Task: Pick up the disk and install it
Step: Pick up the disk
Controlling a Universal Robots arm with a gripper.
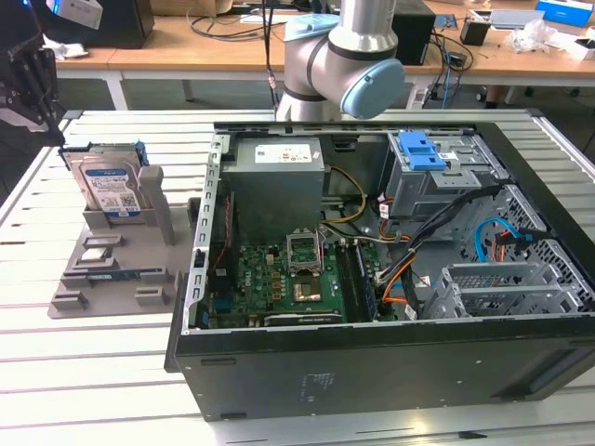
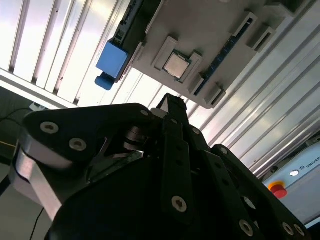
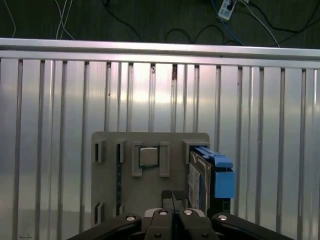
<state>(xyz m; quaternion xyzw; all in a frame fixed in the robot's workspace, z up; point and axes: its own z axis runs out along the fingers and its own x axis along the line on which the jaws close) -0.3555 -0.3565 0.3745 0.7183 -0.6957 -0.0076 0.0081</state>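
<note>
Jaws pressed together and empty, I hover over the grey holder (image 3: 107,180) where the disk (image 3: 199,175) stands upright on edge.

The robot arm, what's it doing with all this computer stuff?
The robot arm's gripper hangs above a grey holder, shut and holding nothing. The disk stands upright in that holder, not yet picked up. The open computer case it belongs in lies beside the holder on the slatted table.
</note>
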